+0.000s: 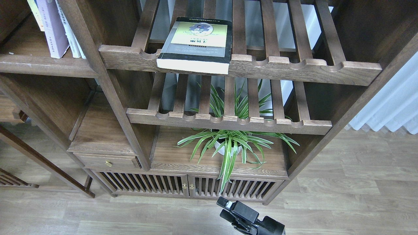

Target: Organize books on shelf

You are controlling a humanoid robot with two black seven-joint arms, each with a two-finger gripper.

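The thick black-edged book (196, 42) with a yellow-green cover lies flat on the upper slatted rack (294, 70), its page edge over the front rail. The pale lavender book (51, 29) stands upright on the flat dark-brown shelf (42, 65) at the upper left. A thin yellowish book edge (35, 13) stands just left of it; its "300" mark does not show. My right gripper (228, 207) shows at the bottom edge, low over the floor and far from the books. It is dark and its fingers cannot be told apart. My left gripper is out of view.
White books (68, 29) stand right of the lavender one, against the upright post (98, 75). A second slatted rack (228, 120) sits lower. A spider plant (228, 143) in a white pot stands on the board below. A white curtain (392, 104) hangs at right.
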